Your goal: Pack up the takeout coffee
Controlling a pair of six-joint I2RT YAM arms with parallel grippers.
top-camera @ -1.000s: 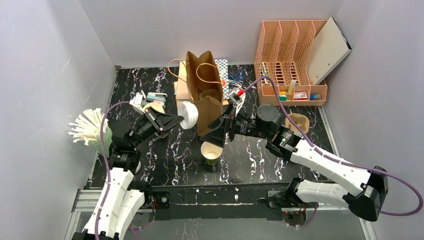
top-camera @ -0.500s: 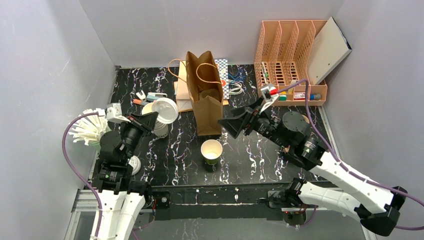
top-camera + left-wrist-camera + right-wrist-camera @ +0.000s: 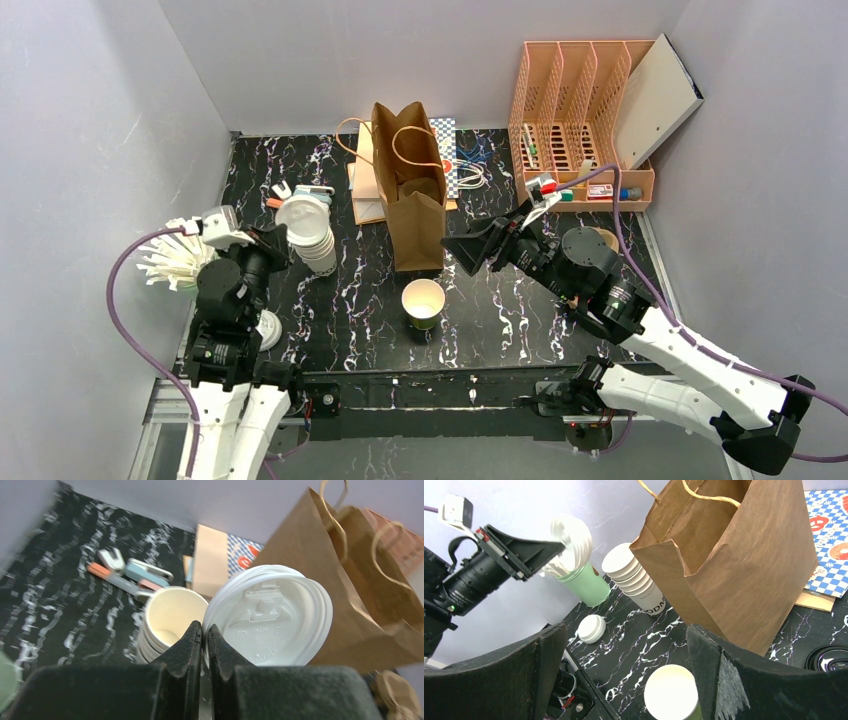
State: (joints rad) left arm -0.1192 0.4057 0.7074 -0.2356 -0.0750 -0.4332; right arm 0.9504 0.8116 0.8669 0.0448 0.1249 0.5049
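bench (image 3: pixel 500 300): we see black with white marble veining
bag (image 3: pixel 415 215): plain brown
lid (image 3: pixel 267 617): white
cup (image 3: pixel 423 303): we note green sides, cream inside
stacked cups (image 3: pixel 320 255): cream
file rack (image 3: pixel 580 110): peach

lab booth: grey panel walls (image 3: pixel 90 120), marbled tabletop (image 3: pixel 350 300)

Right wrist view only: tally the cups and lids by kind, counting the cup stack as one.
Green cups: 2 (lidless green cup, green cup of white sticks)
Cream cup stack: 1
White lids: 2 (held lid in the left gripper, small lid lying flat)
Black lid: 0
Total: 5
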